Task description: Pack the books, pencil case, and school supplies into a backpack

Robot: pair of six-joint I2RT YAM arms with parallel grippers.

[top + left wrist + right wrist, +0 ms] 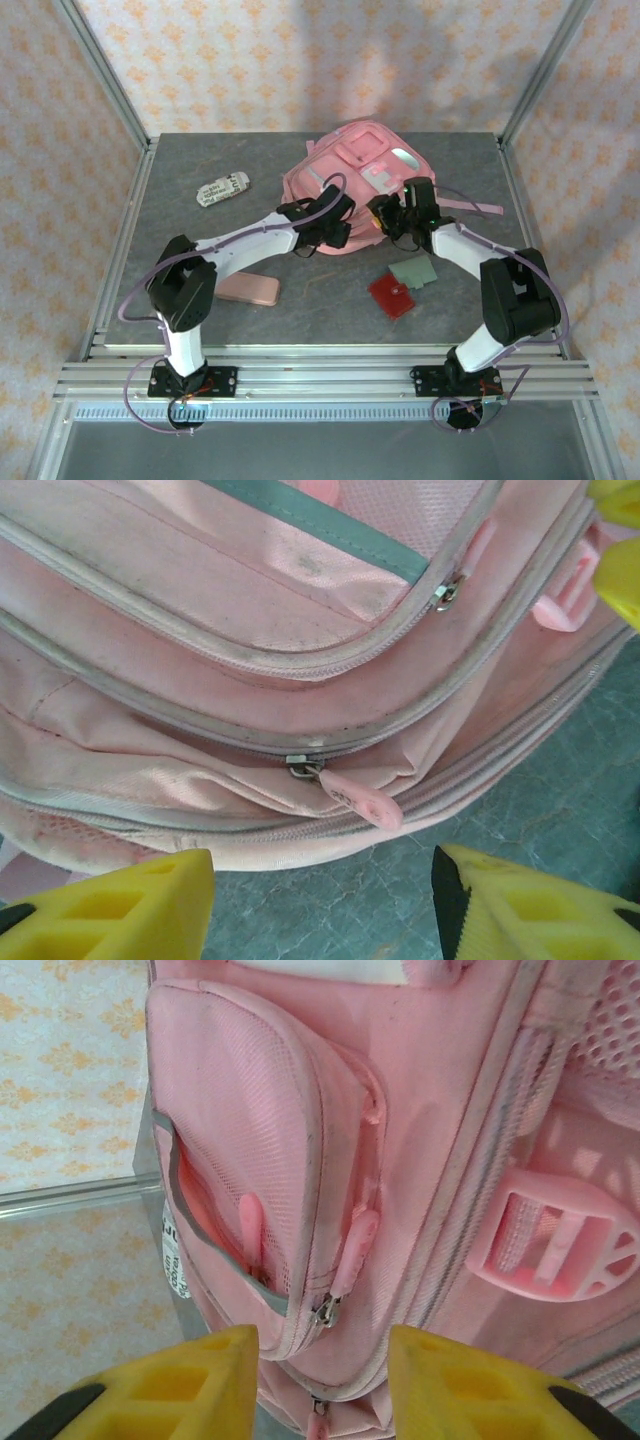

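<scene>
The pink backpack lies at the back middle of the table, and its zips look shut where the wrist views show them. My left gripper is open at its near left edge, with bare table between the fingers and a pink zipper pull just ahead. My right gripper is open over the backpack's near right corner, its fingers either side of a zip seam with a pink pull and gripping nothing. A red square pad and a grey-green card lie near the right arm. A flat pink pencil case lies by the left arm. The books are out of view.
A white printed packet lies at the back left of the grey table. Metal frame posts and patterned walls close in the table's sides and back. A pink strap trails off the backpack to the right.
</scene>
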